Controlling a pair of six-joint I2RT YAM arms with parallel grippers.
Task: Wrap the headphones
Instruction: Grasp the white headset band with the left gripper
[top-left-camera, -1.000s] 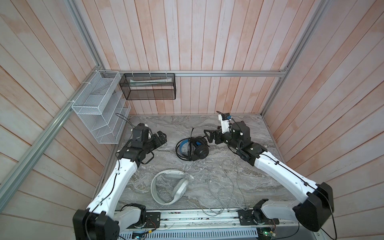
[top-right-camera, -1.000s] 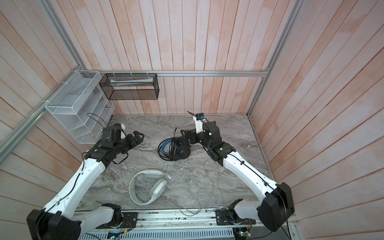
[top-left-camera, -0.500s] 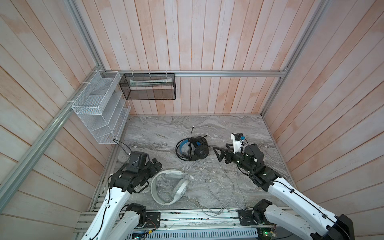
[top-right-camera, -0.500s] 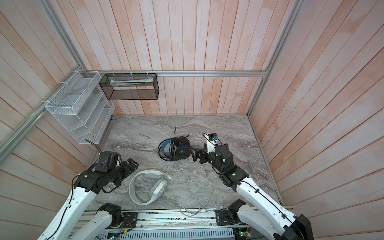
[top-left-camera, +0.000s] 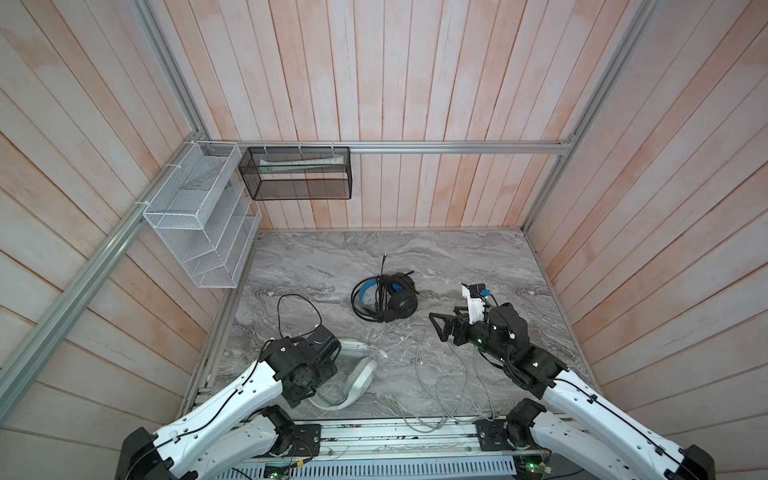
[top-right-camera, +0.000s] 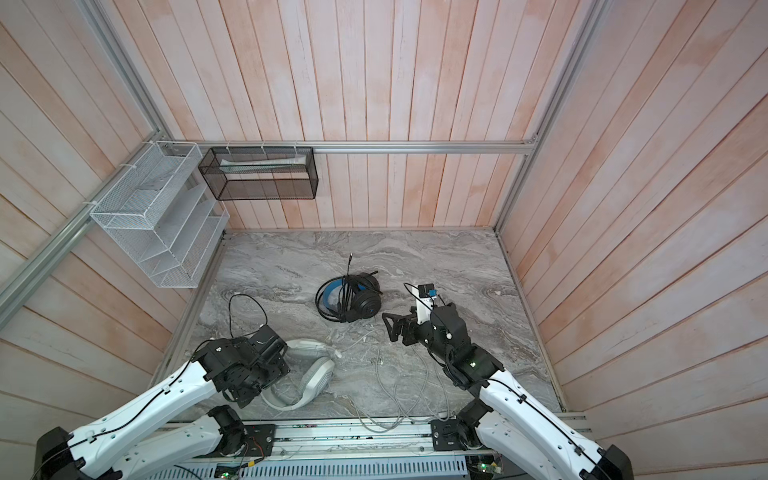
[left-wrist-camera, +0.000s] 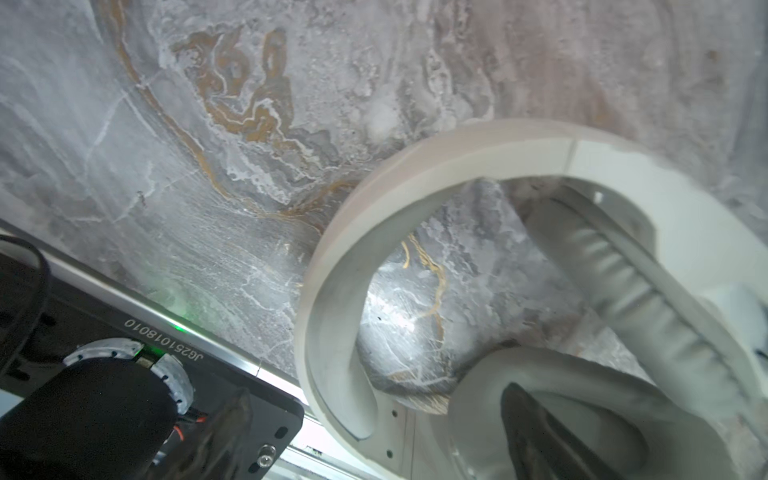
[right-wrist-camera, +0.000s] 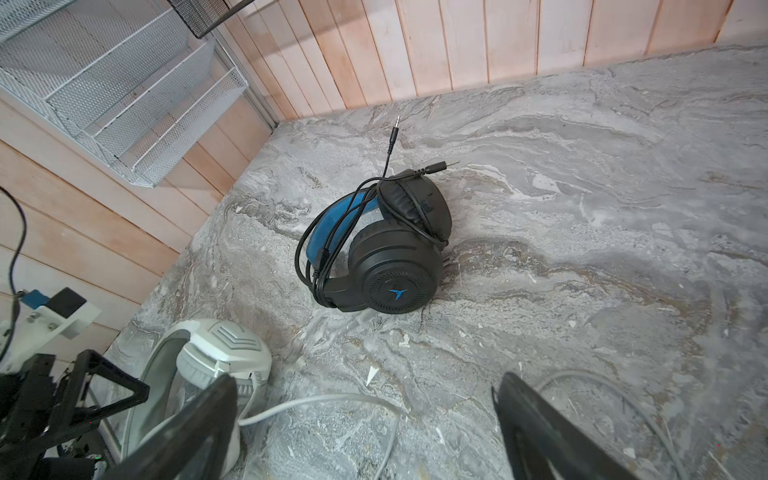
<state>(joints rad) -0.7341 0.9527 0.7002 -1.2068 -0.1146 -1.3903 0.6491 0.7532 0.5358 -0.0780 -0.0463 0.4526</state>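
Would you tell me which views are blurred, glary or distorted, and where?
Left wrist view: the white headset is soft and smeared, with glare on the marble table inside its band. Right wrist view: the black headset is sharp, the right gripper out of focus. Both top views: even light, wall boards splayed by the wide lens.
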